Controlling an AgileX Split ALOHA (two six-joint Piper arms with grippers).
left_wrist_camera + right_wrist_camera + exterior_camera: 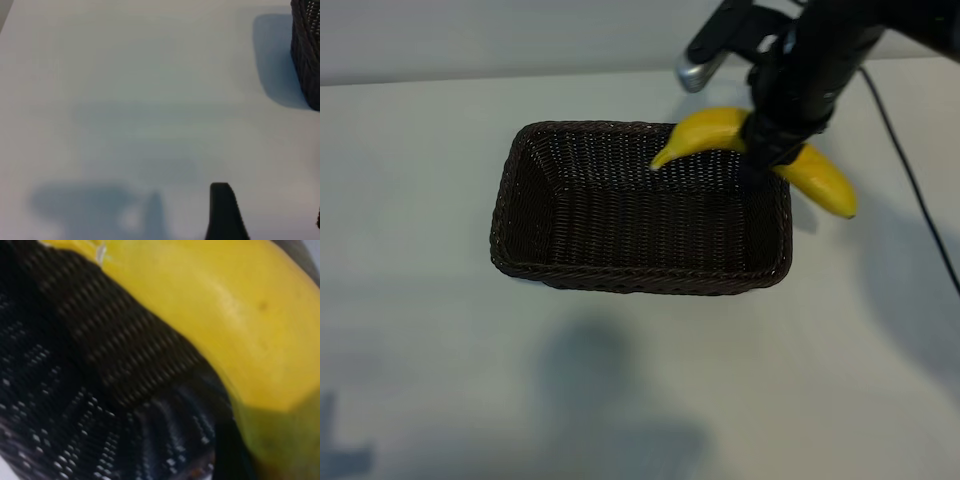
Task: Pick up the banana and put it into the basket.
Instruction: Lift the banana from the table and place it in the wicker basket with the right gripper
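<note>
The bright yellow banana (705,130) hangs crosswise above the far right corner of the dark brown woven basket (520,250). Its stem end reaches over the inside and its other end sticks out past the right rim. My right gripper (770,140) comes down from the far right and is shut on the banana's middle. In the right wrist view the banana (215,305) fills the frame just above the basket's rim (125,340). My left gripper (272,210) stands open over bare table, one dark finger (225,210) showing, with a basket wall (306,55) off to the side.
A black cable (910,170) runs across the white table (640,400) to the right of the basket. The basket's inside holds nothing. The left arm itself is out of the exterior view.
</note>
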